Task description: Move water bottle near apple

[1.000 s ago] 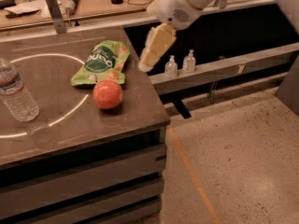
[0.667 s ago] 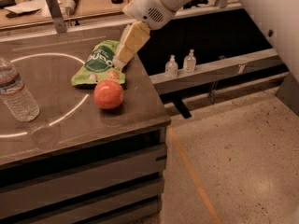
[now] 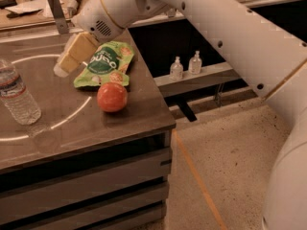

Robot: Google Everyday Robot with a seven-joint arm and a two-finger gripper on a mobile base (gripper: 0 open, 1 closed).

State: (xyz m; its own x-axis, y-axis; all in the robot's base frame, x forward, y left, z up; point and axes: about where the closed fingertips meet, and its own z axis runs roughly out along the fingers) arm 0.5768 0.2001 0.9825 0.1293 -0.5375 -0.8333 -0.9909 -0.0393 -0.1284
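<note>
The water bottle [image 3: 15, 95], clear ribbed plastic with a white-red-blue label band, stands upright at the left edge of the dark tabletop [image 3: 62, 128]; its cap is cut off by the frame edge. The apple [image 3: 112, 97], round and red-orange, lies near the table's right front part. My gripper [image 3: 67, 61] hangs above the table between the two, left of the green snack bag, well apart from the bottle. It holds nothing that I can see.
A green snack bag [image 3: 104, 63] lies just behind the apple. Two small pump bottles [image 3: 185, 65] stand on a lower shelf to the right. My white arm [image 3: 225, 28] spans the upper right. A cluttered counter [image 3: 29, 4] runs behind the table.
My gripper has swung left, from beyond the table's right edge, over the snack bag, to above the table's middle. The bottle and apple have not moved.
</note>
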